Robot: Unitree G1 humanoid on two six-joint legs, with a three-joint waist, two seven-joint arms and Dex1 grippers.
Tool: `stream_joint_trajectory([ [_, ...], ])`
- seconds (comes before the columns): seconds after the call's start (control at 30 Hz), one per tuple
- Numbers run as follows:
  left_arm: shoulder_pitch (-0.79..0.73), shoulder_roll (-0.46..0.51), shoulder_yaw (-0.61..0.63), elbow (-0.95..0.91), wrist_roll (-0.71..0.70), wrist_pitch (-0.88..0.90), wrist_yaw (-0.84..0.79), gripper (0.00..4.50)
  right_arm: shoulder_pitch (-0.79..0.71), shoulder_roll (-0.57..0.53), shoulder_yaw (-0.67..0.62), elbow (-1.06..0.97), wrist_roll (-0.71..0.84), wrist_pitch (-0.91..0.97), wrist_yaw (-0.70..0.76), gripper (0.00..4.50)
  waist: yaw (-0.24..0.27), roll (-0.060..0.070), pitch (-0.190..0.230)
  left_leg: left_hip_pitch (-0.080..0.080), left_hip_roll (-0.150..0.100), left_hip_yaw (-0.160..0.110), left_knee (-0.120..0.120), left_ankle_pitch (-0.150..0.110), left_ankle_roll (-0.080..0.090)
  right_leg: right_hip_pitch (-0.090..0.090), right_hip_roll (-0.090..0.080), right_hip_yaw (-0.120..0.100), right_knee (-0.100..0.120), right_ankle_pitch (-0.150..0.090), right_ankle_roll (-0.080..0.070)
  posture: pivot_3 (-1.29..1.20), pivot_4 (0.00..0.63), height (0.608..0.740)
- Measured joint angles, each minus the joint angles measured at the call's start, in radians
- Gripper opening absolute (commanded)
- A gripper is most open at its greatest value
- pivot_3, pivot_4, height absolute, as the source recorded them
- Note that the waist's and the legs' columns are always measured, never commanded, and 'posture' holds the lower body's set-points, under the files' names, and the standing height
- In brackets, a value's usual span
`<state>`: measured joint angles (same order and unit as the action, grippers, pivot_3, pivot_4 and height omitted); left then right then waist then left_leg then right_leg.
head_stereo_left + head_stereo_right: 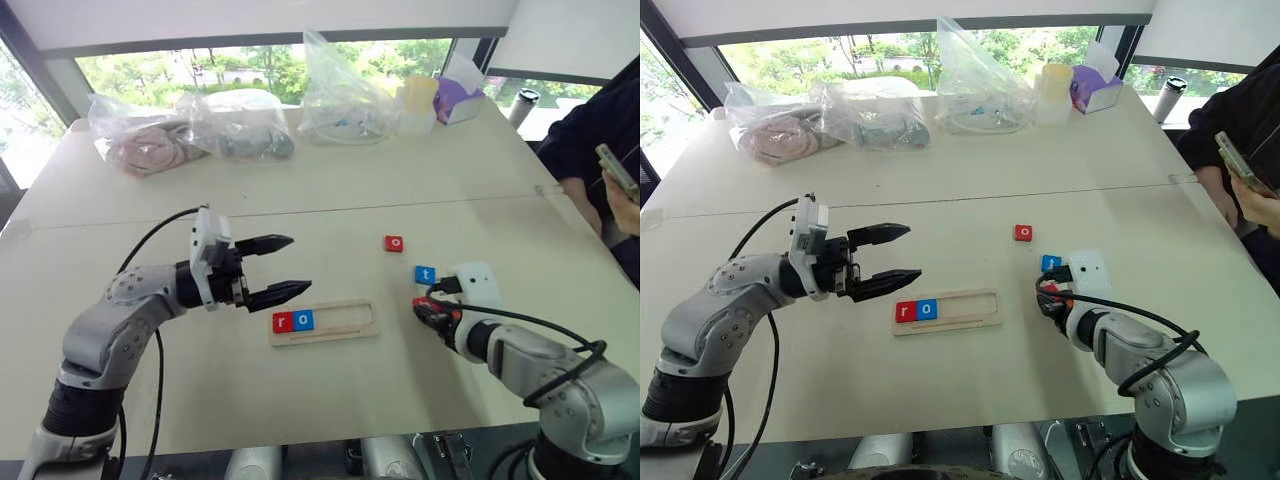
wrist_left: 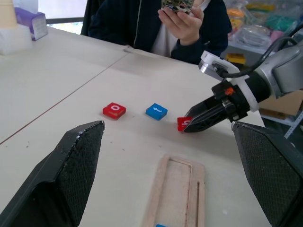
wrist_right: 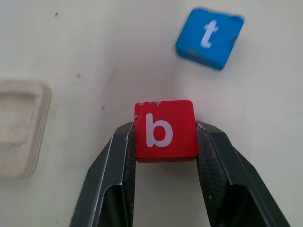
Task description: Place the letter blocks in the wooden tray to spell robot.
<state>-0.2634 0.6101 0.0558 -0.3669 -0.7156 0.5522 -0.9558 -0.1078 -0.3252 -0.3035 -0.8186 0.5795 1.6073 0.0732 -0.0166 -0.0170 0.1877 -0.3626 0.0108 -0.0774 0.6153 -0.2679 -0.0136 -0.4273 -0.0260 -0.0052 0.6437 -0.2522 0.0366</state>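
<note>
Now the right gripper (image 3: 163, 142) has the red b block (image 3: 165, 131) between its two black fingers, with both pads against the sides of the tile, low over the table at the near right. The blue t block (image 1: 425, 274) lies just beyond it, and the loose red o block (image 1: 394, 243) is farther away on the table. The wooden tray (image 1: 352, 322) lies in the middle, near side, with the red r block (image 1: 283, 322) and the blue o block (image 1: 304, 320) already at its left end, touching each other.

I judge the step in hand is to carry the b to the third place, just right of the blue o. To do it well, the tile should stay level, come down inside the raised rim, and be slid against the o so that two places are left free.

The left gripper (image 1: 282, 268) hangs wide open and empty above the table, just left of the tray; it could hinder an approach from that side. At the far edge lie plastic bags (image 1: 190, 128) and a purple tissue box (image 1: 458, 100). A person (image 1: 598, 150) sits at the far right, clear of the path.
</note>
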Motion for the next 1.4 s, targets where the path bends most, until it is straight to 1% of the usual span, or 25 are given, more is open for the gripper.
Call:
stream_joint_trajectory([
  [0.03,0.000,0.001,0.000,0.000,0.001,-0.001,-0.001,4.50,0.006,-0.011,-0.004,-0.002,0.033,0.000,-0.009,3.14,0.000,0.000,0.000,0.000,0.000,0.000,0.000,0.000,0.000,0.000,0.000,0.000,0.000,-0.001,-0.001,0.00,0.150,0.740],
  [0.1,-0.001,0.000,0.000,0.004,0.007,-0.003,-0.003,4.50,0.008,-0.029,-0.014,-0.002,0.094,0.000,-0.027,4.28,0.000,0.000,0.000,0.000,0.000,0.000,0.000,0.000,0.000,0.000,0.000,0.000,0.000,-0.001,-0.002,0.00,0.150,0.740],
  [0.13,-0.002,0.000,0.000,0.007,0.009,-0.007,-0.003,4.50,0.008,-0.056,-0.015,0.000,0.128,0.000,-0.034,4.43,0.000,0.000,0.000,0.000,0.000,0.000,0.001,0.000,0.000,0.000,0.000,0.000,0.000,-0.001,-0.002,0.00,0.150,0.740],
  [0.17,-0.004,0.000,0.000,0.012,0.011,-0.012,-0.004,4.50,0.007,-0.085,-0.017,0.003,0.152,0.000,-0.034,4.43,0.000,0.000,0.001,-0.001,0.000,0.000,0.001,0.000,0.000,0.000,0.000,0.000,0.000,-0.001,-0.002,0.00,0.150,0.740],
  [0.2,-0.007,0.000,0.000,0.014,0.014,-0.014,-0.003,4.50,-0.001,-0.136,-0.018,0.014,0.182,0.000,-0.021,4.43,0.000,0.000,0.002,-0.002,0.000,0.000,0.002,0.000,0.000,0.000,0.000,0.000,-0.001,-0.001,-0.002,0.00,0.150,0.740],
  [0.27,-0.009,-0.001,0.000,0.015,0.018,-0.016,-0.002,4.50,-0.044,-0.277,-0.018,0.038,0.240,0.000,0.034,4.43,-0.001,0.001,0.004,-0.003,-0.001,0.000,0.003,0.000,0.000,0.000,0.000,0.000,-0.003,-0.001,-0.001,0.00,0.150,0.740],
  [0.3,-0.009,-0.002,0.000,0.015,0.018,-0.017,-0.001,4.50,-0.062,-0.323,-0.017,0.041,0.253,0.000,0.058,4.43,-0.001,0.000,0.004,-0.004,-0.001,0.000,0.003,0.000,0.000,0.000,0.000,0.000,-0.003,-0.001,-0.001,0.00,0.150,0.740],
  [0.37,-0.009,-0.002,0.000,0.015,0.018,-0.017,-0.003,4.50,-0.103,-0.463,0.009,0.048,0.273,-0.034,0.176,4.43,-0.001,0.001,0.005,-0.007,-0.001,0.000,0.004,0.000,0.000,-0.001,0.001,-0.001,-0.004,0.000,0.000,0.00,0.150,0.740],
  [0.4,-0.009,-0.001,-0.001,0.015,0.018,-0.017,-0.006,4.50,-0.098,-0.562,0.044,0.063,0.252,-0.117,0.265,4.43,0.000,0.002,0.005,-0.008,-0.001,0.000,0.005,0.000,0.001,-0.002,0.001,-0.001,-0.005,0.000,0.000,0.00,0.150,0.740],
  [0.43,-0.008,0.003,-0.001,0.015,0.018,-0.018,-0.013,4.50,-0.072,-0.674,0.084,0.089,0.196,-0.260,0.376,4.43,0.002,0.002,0.006,-0.009,0.000,0.000,0.005,0.000,0.001,-0.002,0.001,-0.002,-0.007,0.001,0.002,0.00,0.150,0.740],
  [0.47,-0.007,0.010,-0.001,0.016,0.018,-0.019,-0.019,4.50,-0.041,-0.738,0.109,0.121,0.128,-0.400,0.461,4.43,0.003,0.001,0.006,-0.010,0.001,0.000,0.005,-0.001,0.001,-0.001,0.002,-0.003,-0.009,0.002,0.003,0.00,0.150,0.740],
  [0.5,-0.006,0.015,0.000,0.016,0.018,-0.019,-0.025,4.50,-0.001,-0.776,0.134,0.164,0.048,-0.568,0.543,4.43,0.003,0.000,0.005,-0.011,0.001,0.000,0.005,-0.001,0.001,-0.001,0.002,-0.004,-0.011,0.002,0.004,0.00,0.150,0.740],
  [0.53,-0.005,0.019,0.002,0.015,0.017,-0.019,-0.027,4.50,0.039,-0.791,0.153,0.211,-0.016,-0.719,0.621,4.43,0.004,-0.001,0.006,-0.012,0.002,0.000,0.005,-0.001,0.001,0.000,0.002,-0.004,-0.012,0.003,0.006,0.00,0.150,0.740],
  [0.6,0.001,0.030,0.011,0.012,0.013,-0.018,-0.031,4.50,0.108,-0.792,0.190,0.297,-0.089,-0.923,0.739,4.43,0.004,-0.001,0.006,-0.013,0.001,0.003,0.005,-0.001,0.001,0.000,0.001,-0.003,-0.013,0.004,0.011,0.00,0.150,0.740],
  [0.7,0.021,0.041,0.056,0.011,-0.011,-0.016,-0.026,4.50,0.157,-0.779,0.240,0.425,-0.177,-1.148,0.861,4.43,0.003,-0.001,0.007,-0.012,0.001,0.007,0.006,-0.001,0.001,0.000,-0.001,0.000,-0.013,0.005,0.013,0.00,0.150,0.740],
  [0.77,0.033,0.046,0.086,0.010,-0.034,-0.012,-0.026,4.50,0.162,-0.762,0.260,0.472,-0.216,-1.244,0.907,4.43,0.002,-0.001,0.008,-0.012,0.001,0.008,0.008,-0.001,0.001,0.000,-0.001,0.000,-0.013,0.006,0.012,0.00,0.150,0.740],
  [0.83,0.060,0.070,0.095,0.000,-0.041,-0.007,-0.034,4.50,0.159,-0.745,0.280,0.513,-0.241,-1.313,0.946,4.43,0.003,-0.001,0.008,-0.012,0.001,0.008,0.010,-0.001,0.001,0.000,-0.001,0.000,-0.012,0.006,0.010,0.00,0.150,0.740],
  [0.9,0.083,0.090,0.098,-0.012,-0.053,0.007,-0.046,4.50,0.145,-0.721,0.299,0.561,-0.257,-1.351,0.972,4.43,0.004,-0.001,0.008,-0.012,0.002,0.008,0.014,-0.001,0.001,0.001,0.000,0.000,-0.012,0.006,0.006,0.00,0.150,0.740],
  [1.2,0.224,0.208,0.129,-0.082,-0.081,0.016,-0.141,4.50,0.036,-0.629,0.339,0.712,-0.302,-1.444,1.029,4.43,0.006,-0.001,0.009,-0.011,0.002,0.012,0.016,-0.001,0.001,0.002,-0.001,0.002,-0.012,0.008,0.005,0.00,0.150,0.740],
  [1.4,0.226,0.215,0.128,-0.087,-0.079,0.009,-0.150,4.50,0.006,-0.605,0.342,0.771,-0.330,-1.471,1.043,4.43,0.007,-0.001,0.009,-0.011,0.002,0.012,0.016,-0.001,0.001,0.002,-0.001,0.002,-0.012,0.009,0.004,0.00,0.150,0.740],
])
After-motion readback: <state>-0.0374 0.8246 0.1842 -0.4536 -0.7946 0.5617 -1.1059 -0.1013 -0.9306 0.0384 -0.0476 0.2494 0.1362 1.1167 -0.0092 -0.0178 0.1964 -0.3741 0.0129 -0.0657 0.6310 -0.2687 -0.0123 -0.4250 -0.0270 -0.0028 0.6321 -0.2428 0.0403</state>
